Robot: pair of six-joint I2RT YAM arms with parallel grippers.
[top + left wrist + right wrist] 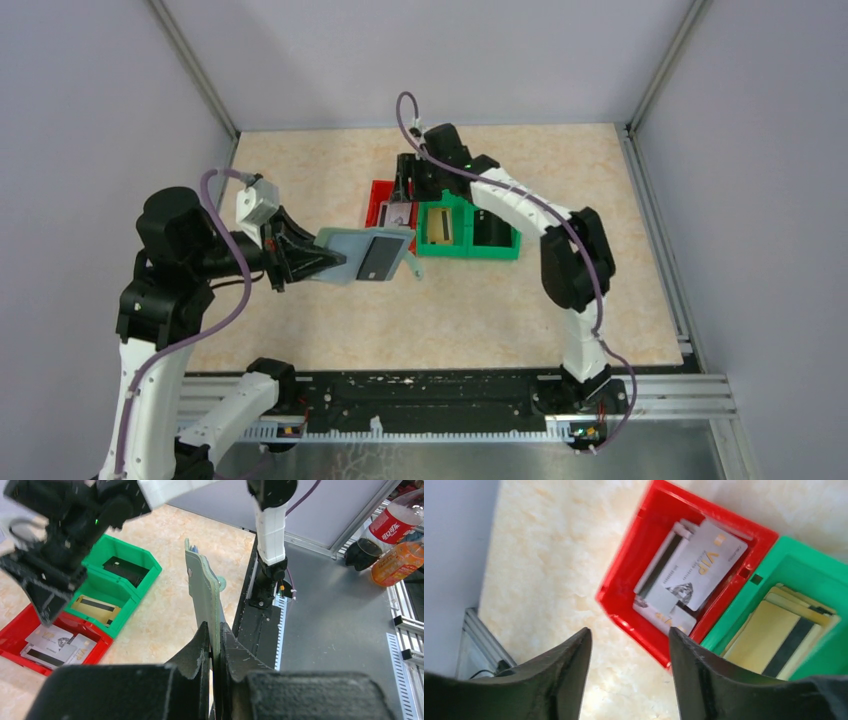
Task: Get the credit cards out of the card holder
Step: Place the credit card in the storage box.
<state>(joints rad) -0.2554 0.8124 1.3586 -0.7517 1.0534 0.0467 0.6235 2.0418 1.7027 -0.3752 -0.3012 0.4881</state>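
Observation:
My left gripper (322, 262) is shut on one edge of the pale grey-green card holder (362, 256), holding it open and level above the table. A dark credit card (378, 258) sits in its inner pocket. In the left wrist view the card holder (202, 587) stands edge-on between the fingers of the left gripper (214, 628). My right gripper (405, 192) hangs over the red bin (377, 200), open with nothing between its fingers. In the right wrist view this gripper (629, 632) is above the bin's near corner. Silvery credit cards (696, 567) lie in the red bin (624, 580).
A green two-compartment bin (470, 236) stands right of the red one and holds gold striped cards (774, 635) and a dark card (125, 570). Grey walls close in the table on three sides. Drink bottles (397, 525) stand beyond the metal rail at the near edge.

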